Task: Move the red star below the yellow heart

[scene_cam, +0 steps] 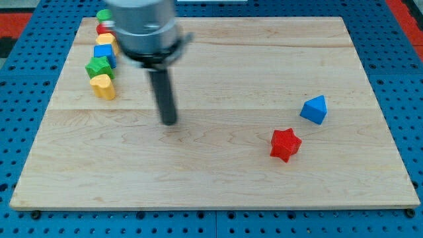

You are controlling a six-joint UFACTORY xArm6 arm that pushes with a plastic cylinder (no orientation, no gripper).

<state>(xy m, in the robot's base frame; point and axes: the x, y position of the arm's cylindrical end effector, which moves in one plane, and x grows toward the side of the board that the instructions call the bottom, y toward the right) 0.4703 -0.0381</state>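
Robotics lab bench, wooden board (218, 178) on blue perforated pegboard base (26, 99), toy blocks

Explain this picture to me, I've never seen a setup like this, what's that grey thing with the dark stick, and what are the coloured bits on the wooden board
The grey cylinder at the view's top is the end of a robot arm. It has no pincer; it ends in a straight dark rod, and the rod's lower end, my tip, slides on the pale wooden board to push blocks. Nothing is held. There is one camera, looking down at the board.

Toward the view's right lie a red star-shaped block and, just above it, a blue block. At the upper left is a tight column of blocks: green, red, yellow, blue, green, with a yellow heart-shaped block at its bottom. My tip stands between the two groups, touching no block.
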